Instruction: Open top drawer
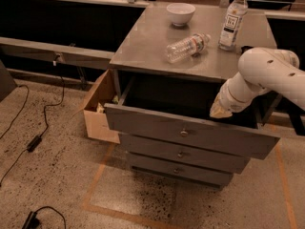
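The top drawer (pixel 157 128) of the grey cabinet stands pulled out. Its wide flat front panel tilts slightly down to the right. The panel has one small round metal knob (pixel 184 133). The drawer's inside is dark, and I cannot see what is in it. My gripper (pixel 219 111) is at the end of the white arm (pixel 267 73), which comes in from the right. It hangs over the right part of the open drawer, just behind the front panel's top edge and up and to the right of the knob.
Two narrower drawers (pixel 180 154) sit shut below. On the cabinet top (pixel 143 42) are a white bowl (pixel 180 13), a clear bottle lying down (pixel 187 46) and an upright bottle (pixel 232 19). A cardboard box (pixel 97 113) stands at the cabinet's left. Cables (pixel 33 142) lie on the floor.
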Controlling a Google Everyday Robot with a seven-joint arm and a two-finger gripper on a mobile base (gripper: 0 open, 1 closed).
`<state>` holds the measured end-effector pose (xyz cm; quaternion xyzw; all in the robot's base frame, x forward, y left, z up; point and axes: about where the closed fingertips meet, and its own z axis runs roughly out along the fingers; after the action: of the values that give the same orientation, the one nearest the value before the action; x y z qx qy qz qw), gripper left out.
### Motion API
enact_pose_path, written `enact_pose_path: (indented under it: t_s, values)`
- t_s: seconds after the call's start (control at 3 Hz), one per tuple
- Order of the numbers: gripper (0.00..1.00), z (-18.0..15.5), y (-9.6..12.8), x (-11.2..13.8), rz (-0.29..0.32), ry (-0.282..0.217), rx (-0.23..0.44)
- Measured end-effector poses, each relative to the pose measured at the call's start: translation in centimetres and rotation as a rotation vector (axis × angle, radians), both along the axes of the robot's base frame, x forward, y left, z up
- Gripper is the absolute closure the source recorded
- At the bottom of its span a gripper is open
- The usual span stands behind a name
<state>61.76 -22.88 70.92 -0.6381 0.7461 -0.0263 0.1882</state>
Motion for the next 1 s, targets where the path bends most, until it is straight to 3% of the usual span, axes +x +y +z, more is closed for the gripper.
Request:
enact_pose_path:
  t_s: [0.33,1.0]
  values:
    - [1.0,-1.4,0.5,0.5,0.015,-0.052,-0.005]
    - [1.0,-3.6,1.1,1.4,0.062,-0.09,-0.014]
